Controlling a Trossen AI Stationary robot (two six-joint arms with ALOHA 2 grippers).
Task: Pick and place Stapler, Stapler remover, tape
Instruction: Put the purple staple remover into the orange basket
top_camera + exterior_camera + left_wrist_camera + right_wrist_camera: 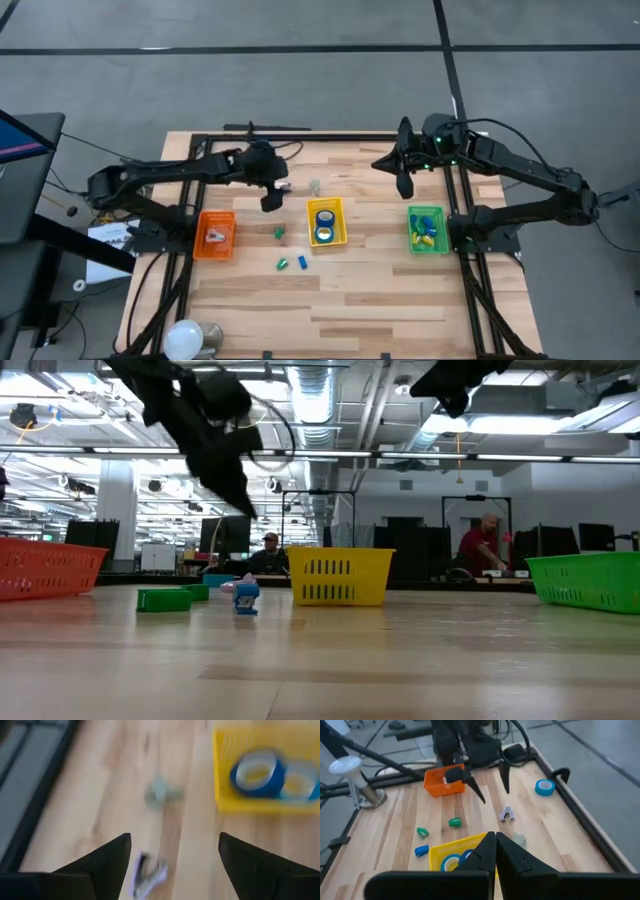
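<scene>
Hovering left gripper (172, 851) above stapler remover (148, 874)

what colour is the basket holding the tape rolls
Yellow basket; clearest in the high view, tape inside.

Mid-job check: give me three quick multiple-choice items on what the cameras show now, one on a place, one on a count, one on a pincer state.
1. Where do the blue tape rolls in the left wrist view lie?
A) orange basket
B) yellow basket
C) bare wood

2. How many baskets stand on the table?
A) two
B) three
C) four

3. The left pincer is:
A) open
B) shut on a tape roll
C) shut, empty

Answers:
1 B, the rolls sit inside the yellow walls.
2 B, the orange basket, the yellow one and the green basket.
3 A, its fingers stand wide apart over the wood.
</scene>
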